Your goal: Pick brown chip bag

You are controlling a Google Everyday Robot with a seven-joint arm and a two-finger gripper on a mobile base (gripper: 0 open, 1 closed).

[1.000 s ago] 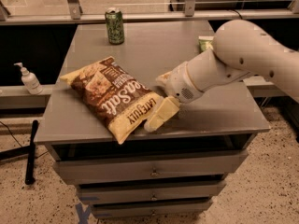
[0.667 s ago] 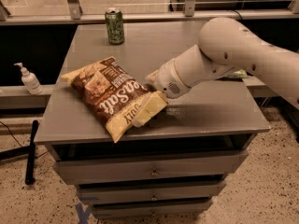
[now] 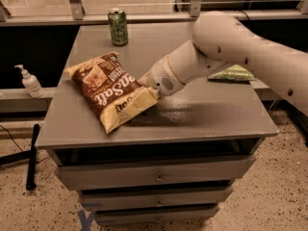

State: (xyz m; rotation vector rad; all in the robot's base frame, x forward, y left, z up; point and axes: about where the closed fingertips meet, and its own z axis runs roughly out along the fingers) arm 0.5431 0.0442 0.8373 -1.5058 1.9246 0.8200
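Gripper (image 3: 148,84) has shifted left since a second ago, from the cabinet's (image 3: 202,119) front-centre toward its middle; now touching the right edge of the brown chip bag (image 3: 108,88); open or closed: cannot tell; bag lies diagonally on the cabinet's left half; green can (image 3: 118,27) upright near the cabinet's back edge; small green bag (image 3: 233,73) at its right edge; pump bottle (image 3: 30,82) off its left side.
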